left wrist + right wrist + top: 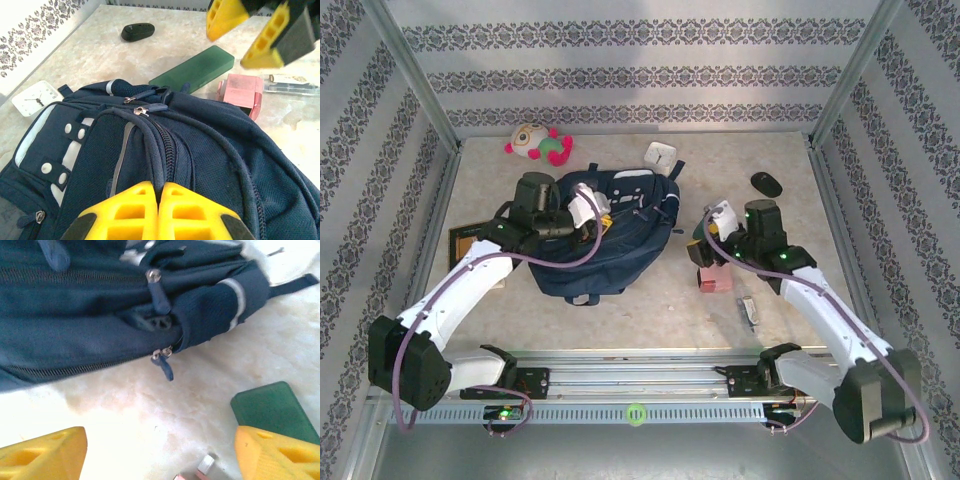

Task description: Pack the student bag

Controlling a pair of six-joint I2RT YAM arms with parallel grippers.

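The student bag (610, 245), navy blue with white trim, lies flat in the middle of the table. My left gripper (588, 210) rests on its top and is shut on a ridge of bag fabric beside the main zipper (159, 187). My right gripper (712, 225) hovers just right of the bag, open with nothing between its fingers (160, 450). In the right wrist view the bag's side (100, 315) is close ahead, with two zipper pulls (162, 360) hanging at its corner. The left wrist view catches the right gripper (245, 32) above the table.
A green case (195, 70) and a pink box (240, 92) lie right of the bag, with a clear pen case (290, 85) beyond. A black mouse (766, 183), a white clock (661, 153) and a plush toy (538, 143) sit at the back. A brown book (468, 240) lies left.
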